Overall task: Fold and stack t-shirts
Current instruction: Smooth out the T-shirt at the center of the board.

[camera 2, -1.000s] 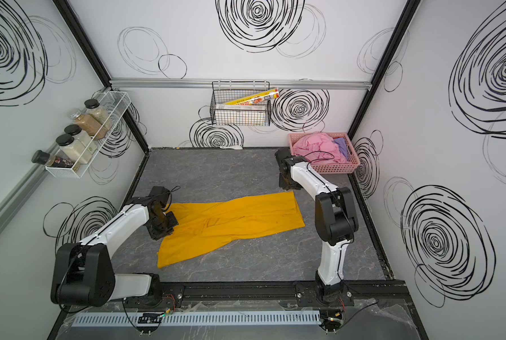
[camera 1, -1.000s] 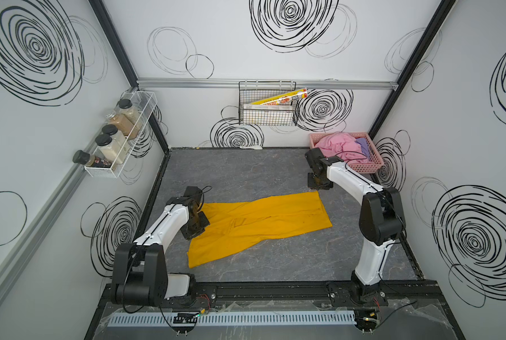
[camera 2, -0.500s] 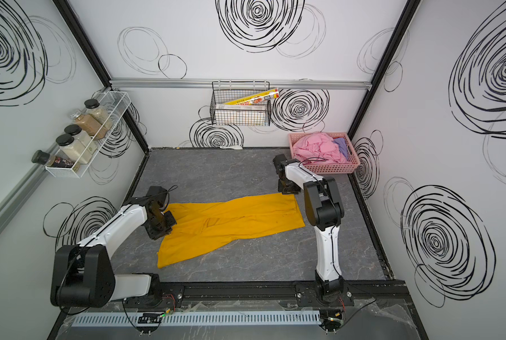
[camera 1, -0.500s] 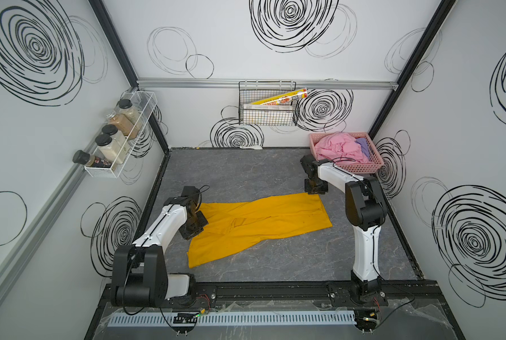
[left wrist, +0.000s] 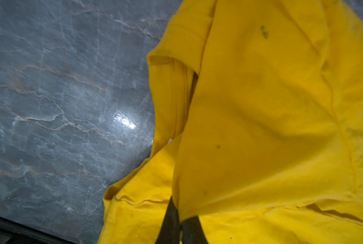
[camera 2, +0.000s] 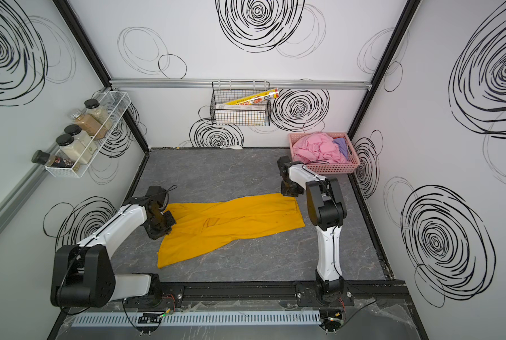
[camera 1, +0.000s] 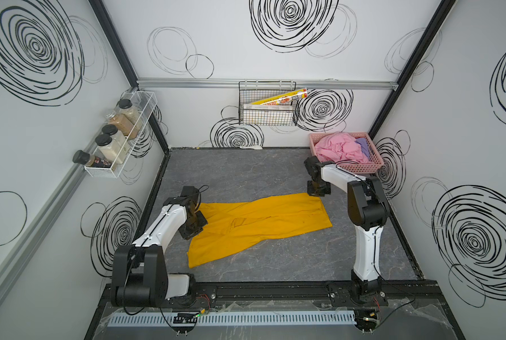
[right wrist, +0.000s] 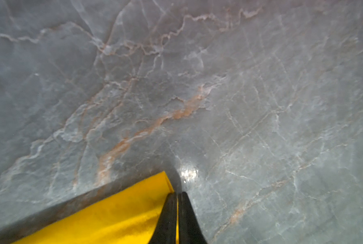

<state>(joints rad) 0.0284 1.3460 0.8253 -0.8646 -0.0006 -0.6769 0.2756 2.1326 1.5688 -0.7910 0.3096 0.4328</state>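
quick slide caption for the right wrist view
Right pincer shut on a corner of the yellow t-shirt, marbled table beyond.

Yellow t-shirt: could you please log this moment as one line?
left tool: shut on yellow t-shirt | right tool: shut on its corner | pink t-shirt, lavender t-shirt: in pink basket

A mustard-yellow t-shirt lies flat mid-table, folded into a long strip; a pink t-shirt and a lavender t-shirt sit crumpled in a basket.

Matt cloth: yellow shirt; glossy (veined): tabletop.
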